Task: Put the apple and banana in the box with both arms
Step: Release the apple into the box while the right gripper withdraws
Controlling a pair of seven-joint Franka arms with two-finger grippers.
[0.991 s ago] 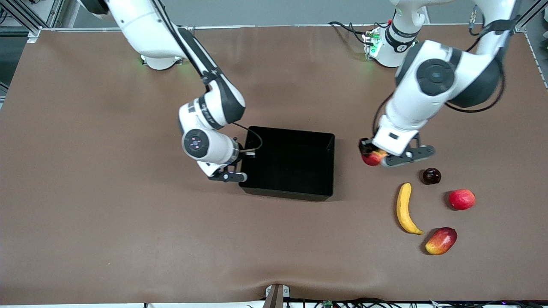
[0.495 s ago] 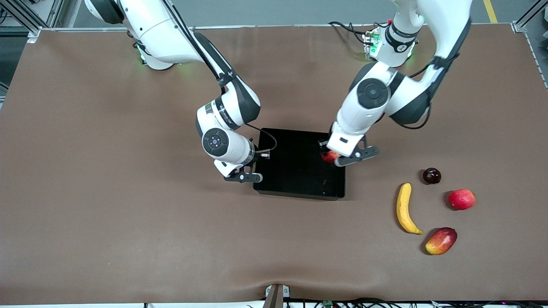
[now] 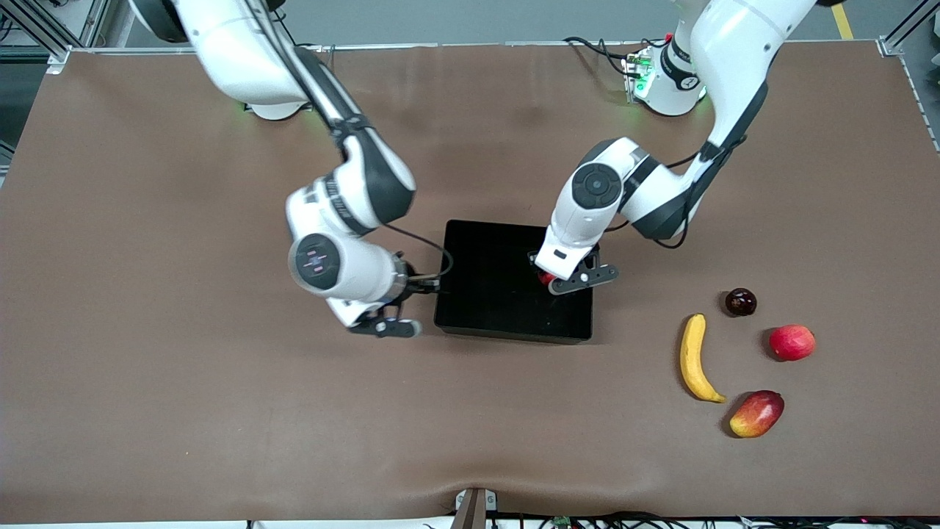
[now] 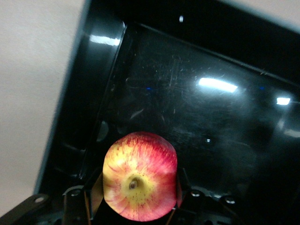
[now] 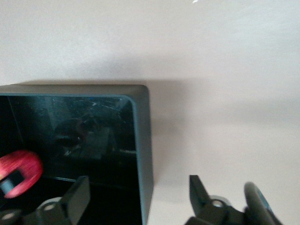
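Two fruits to box, and I'm on the first one. My left gripper (image 3: pixel 559 281) hangs over the black box (image 3: pixel 485 323), at the end nearer my left arm's base, and it is clamped on the apple (image 4: pixel 139 183). In the left wrist view the apple sits square between my fingers (image 4: pixel 180 187), stem dimple facing the camera, with the scratched box floor right below it. From the front camera only a sliver of red shows under the gripper. So the carry looks done, and my call is that release comes next.

My right gripper (image 3: pixel 383 326) hovers just off the box's other end, over the desk (image 3: pixel 183 382); its fingers are spread wide with nothing between them. In the right wrist view the box's corner and wall lie between them, and the red of the apple glows inside the box.

What the next move calls for: ease the left gripper a little lower if there's room, part the fingers, and let the apple settle on the floor instead of dropping and rolling into a wall. Then lift straight up, clear of the low rim.

After that it's the banana (image 3: pixel 694 360). It lies on the desk toward my left arm's end, well apart from the box, with a dark round fruit (image 3: pixel 740 302), a plain red fruit (image 3: pixel 792 342) and a mango (image 3: pixel 756 414) close around it. I'd take it across its middle.
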